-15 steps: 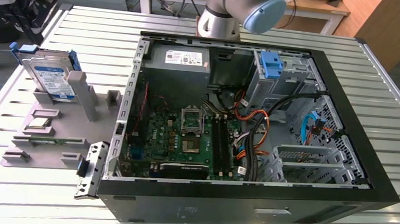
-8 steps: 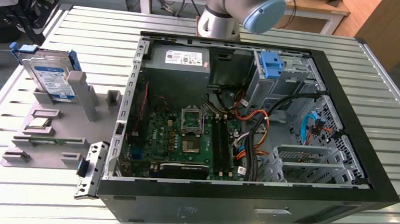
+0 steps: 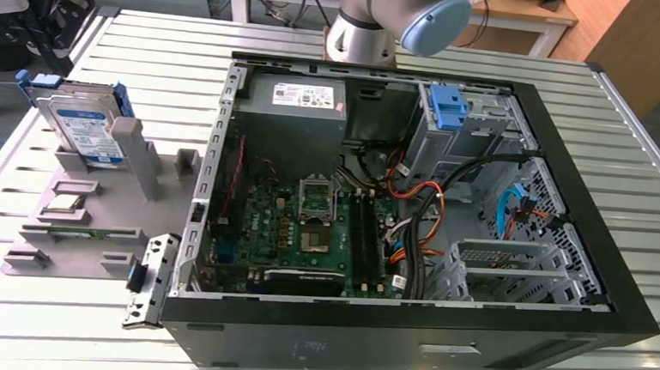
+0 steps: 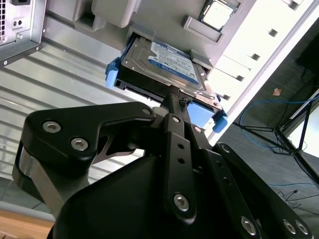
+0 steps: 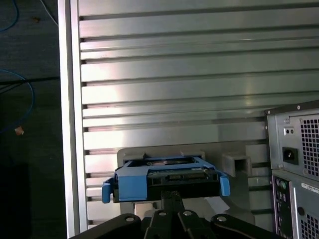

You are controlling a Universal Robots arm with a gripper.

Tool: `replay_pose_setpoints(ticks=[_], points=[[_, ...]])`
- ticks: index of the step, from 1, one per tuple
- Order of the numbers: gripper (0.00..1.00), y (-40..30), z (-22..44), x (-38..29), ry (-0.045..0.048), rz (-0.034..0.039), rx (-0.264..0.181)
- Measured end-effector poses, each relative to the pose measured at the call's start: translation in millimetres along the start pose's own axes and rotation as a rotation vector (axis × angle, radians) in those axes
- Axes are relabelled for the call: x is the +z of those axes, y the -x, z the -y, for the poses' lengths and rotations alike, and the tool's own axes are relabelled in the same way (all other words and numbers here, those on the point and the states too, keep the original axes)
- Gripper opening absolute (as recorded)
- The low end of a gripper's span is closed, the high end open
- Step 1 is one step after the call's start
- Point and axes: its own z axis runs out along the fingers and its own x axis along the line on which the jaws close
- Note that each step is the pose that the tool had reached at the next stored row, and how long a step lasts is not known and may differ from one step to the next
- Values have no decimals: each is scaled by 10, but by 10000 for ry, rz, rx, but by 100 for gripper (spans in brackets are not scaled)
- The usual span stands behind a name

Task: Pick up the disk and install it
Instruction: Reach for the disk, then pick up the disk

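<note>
Exterior view: silver rectangular hard drive in a blue plastic carrier (image 3: 85, 129) leans tilted on the grey plastic fixture's (image 3: 133, 216) far corner, near the slatted metal table's (image 3: 23, 321) edge on the exterior view's left. Its long axis runs far-to-near, far end raised. Both wrist views: black gripper (image 4: 172, 93) clenched on nothing, aimed at the drive's connector end.

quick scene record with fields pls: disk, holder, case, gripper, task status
disk: leans tilted in the grey holder, label up, blue carrier around it
holder: on the slatted table, at the exterior view's left of the case
computer case: lies open, board and cables exposed
gripper: shut, pointing at the disk's carrier end in both wrist views
task status: disk not yet picked up, not installed
</note>
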Motion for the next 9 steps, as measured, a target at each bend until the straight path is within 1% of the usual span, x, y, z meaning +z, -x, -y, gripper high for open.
replay_pose_setpoints(ticks=[3,9], points=[[10,-9,1,17,-1,-2,0],[10,-22,2,19,-1,-2,0]])
